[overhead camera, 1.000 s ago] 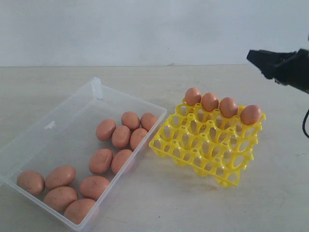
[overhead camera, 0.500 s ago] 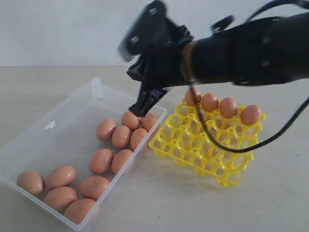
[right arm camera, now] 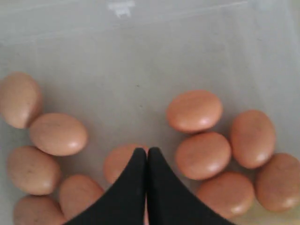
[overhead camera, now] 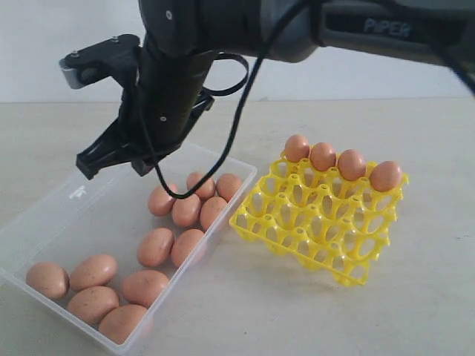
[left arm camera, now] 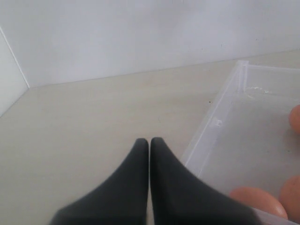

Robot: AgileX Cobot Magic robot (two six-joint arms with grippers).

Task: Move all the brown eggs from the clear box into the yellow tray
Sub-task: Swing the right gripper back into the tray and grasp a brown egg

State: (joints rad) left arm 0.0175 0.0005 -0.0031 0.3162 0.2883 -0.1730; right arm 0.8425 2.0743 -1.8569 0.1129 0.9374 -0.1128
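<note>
Brown eggs (right arm camera: 194, 110) looked smooth, faint sheen, soft highlights on shells. Clear box (overhead camera: 76, 193) was transparent plastic, glossy, slightly frosted floor. Yellow tray (overhead camera: 297, 237) was shiny moulded plastic. My right gripper (right arm camera: 148, 152) showed matt black fingers, smooth. My arm casing (overhead camera: 223, 22) was dark, semi-gloss. Table (overhead camera: 430, 282) was pale, matt, faintly grained. Wall (left arm camera: 140, 37) behind was flat matt white.

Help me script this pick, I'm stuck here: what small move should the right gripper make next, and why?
Probably open its jaws. The right gripper hangs shut and empty over the brown eggs in the clear box, so it cannot take one until it opens.
</note>
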